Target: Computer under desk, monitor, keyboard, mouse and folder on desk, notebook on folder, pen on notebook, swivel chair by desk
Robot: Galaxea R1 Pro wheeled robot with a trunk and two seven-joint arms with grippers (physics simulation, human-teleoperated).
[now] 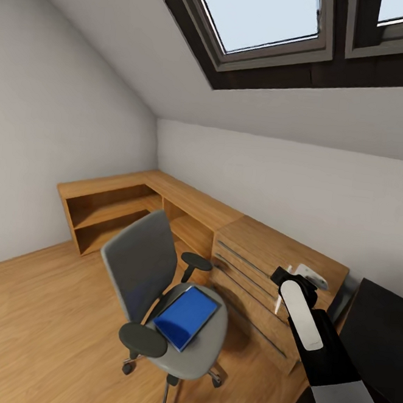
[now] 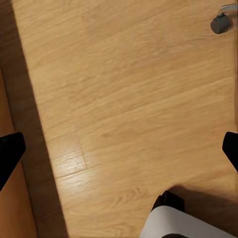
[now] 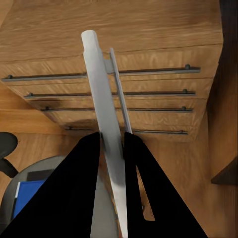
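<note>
Room: attic bedroom with sloped white ceiling, dark-framed skylight [image 1: 266, 24] above, light wood plank floor [image 1: 32, 321].
Shelf unit: low L-shaped light wooden shelving [image 1: 122, 200] in the far left corner, running along both walls.
Swivel chair: grey padded swivel chair [image 1: 144, 264] stands on the floor in front of the shelving, just beside the drawer unit; black armrests, chrome base on casters. One caster [image 2: 218, 23] shows in the left wrist view.
Folder: bright blue folder [image 1: 186, 316] lies flat on the chair seat, between the two armrests; a corner of it [image 3: 27, 196] shows in the right wrist view.
Drawer unit: light wooden drawer unit [image 1: 262, 280] with long thin bar handles, to the right of the chair, against the back wall.
Left claw: the left claw [image 2: 119, 148] points down at bare floor; two black fingertips [image 2: 10, 153] sit at opposite edges of the left wrist view, wide apart, nothing between them.
Right claw: the right claw [image 3: 113, 141] is held up in front of the drawer unit; its black fingers [image 3: 82, 188] are clamped together on the pen.
Pen: slim white pen [image 3: 101, 114] is gripped at its lower part, with its free end towards the drawer fronts; seen as a thin white stick [image 1: 281, 291] in the head view.
Counter: black top of the counter [image 1: 380, 327] at far right, partly behind the right arm, next to the drawer unit.
</note>
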